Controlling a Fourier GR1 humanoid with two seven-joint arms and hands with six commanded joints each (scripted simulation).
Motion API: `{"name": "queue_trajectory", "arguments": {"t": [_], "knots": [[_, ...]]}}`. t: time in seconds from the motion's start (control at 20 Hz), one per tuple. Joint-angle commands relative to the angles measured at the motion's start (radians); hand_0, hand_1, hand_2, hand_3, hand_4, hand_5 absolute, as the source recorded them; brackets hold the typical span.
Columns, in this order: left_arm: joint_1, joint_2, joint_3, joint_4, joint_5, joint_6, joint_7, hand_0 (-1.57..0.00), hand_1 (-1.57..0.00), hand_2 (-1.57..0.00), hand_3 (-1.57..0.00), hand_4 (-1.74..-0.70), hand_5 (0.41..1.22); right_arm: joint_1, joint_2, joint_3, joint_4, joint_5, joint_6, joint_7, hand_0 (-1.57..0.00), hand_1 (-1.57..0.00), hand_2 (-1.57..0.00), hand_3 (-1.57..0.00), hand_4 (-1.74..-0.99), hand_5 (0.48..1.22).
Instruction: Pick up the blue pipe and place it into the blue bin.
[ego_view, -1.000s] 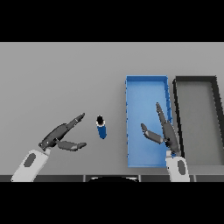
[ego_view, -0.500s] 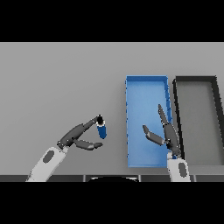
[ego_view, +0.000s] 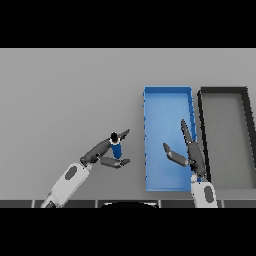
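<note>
Left hand (ego_view: 102, 151) lower centre-left of frame, arm entering from the lower left edge. Fingers (ego_view: 123, 134) extended up and to the right, running along behind the blue pipe (ego_view: 116, 149); thumb (ego_view: 115, 162) stretched out just below the pipe's base. Pipe sits in the gap between fingers and thumb, so the hand brackets it from two sides. Fingers look straight rather than curled; contact with the pipe likely at the upper finger, but cannot tell whether it is actually pinched.

Blue pipe: short, upright cylinder, blue body with a dark cap or opening at the top. Standing on the grey table (ego_view: 65, 100), left of the blue bin (ego_view: 146, 140) and apart from it, roughly level with the bin's lower half.

Right hand (ego_view: 192, 152) lower right, over the right part of the blue bin. Fingers (ego_view: 186, 129) straight and held together, pointing toward the top of the frame; thumb (ego_view: 172, 154) splayed out to the left. Holding nothing.

Blue bin: long rectangular tray, centre-right of frame, long axis top to bottom. Black bin (ego_view: 201, 125) of similar shape just beside it on the right, walls nearly touching.
</note>
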Motion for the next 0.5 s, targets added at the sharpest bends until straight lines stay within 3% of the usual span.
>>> {"name": "queue_trajectory", "arguments": {"t": [0.0, 0.05, 0.15, 0.2, 0.3, 0.45], "knots": [[-0.014, -0.014, 0.009, 0.022, 0.006, 0.003, -0.003, 0.00, 0.00, -0.04, -0.01, -1.24, 0.558, -0.003, -0.006, -0.005, -0.001, 0.002, -0.002, -0.004, 0.00, 0.00, 0.00, 0.00, -1.204, 0.605], [-0.025, -0.028, 0.020, 0.030, 0.020, 0.005, -0.005, 0.00, -0.04, -0.11, -0.04, -1.27, 0.585, -0.005, -0.004, 0.001, -0.001, 0.014, -0.007, 0.000, 0.00, 0.00, 0.00, 0.00, -1.196, 0.603], [-0.018, -0.046, 0.021, 0.031, 0.026, 0.016, -0.006, -0.10, -0.26, -0.36, -0.22, -1.32, 0.651, 0.002, -0.004, -0.004, 0.002, 0.004, -0.003, 0.001, 0.00, 0.00, 0.00, 0.00, -1.198, 0.605], [-0.013, -0.060, 0.025, 0.033, 0.045, 0.011, -0.003, -0.29, -0.46, -0.54, -0.49, -1.34, 0.765, 0.010, -0.001, -0.001, -0.011, 0.001, -0.003, -0.008, 0.00, 0.00, 0.00, 0.00, -1.199, 0.605], [-0.008, -0.072, 0.015, 0.033, 0.034, 0.026, 0.014, -0.72, -0.86, -0.90, -0.88, -1.48, 0.929, -0.009, 0.000, -0.007, 0.001, -0.006, -0.002, 0.011, 0.00, 0.00, 0.00, 0.00, -1.198, 0.604], [-0.016, -0.086, -0.017, 0.051, 0.011, 0.021, -0.050, -1.13, -1.20, -1.23, -1.17, -1.60, 1.072, -0.010, 0.001, -0.001, 0.003, -0.001, 0.000, 0.006, 0.00, 0.00, 0.00, 0.00, -1.198, 0.604]]}}
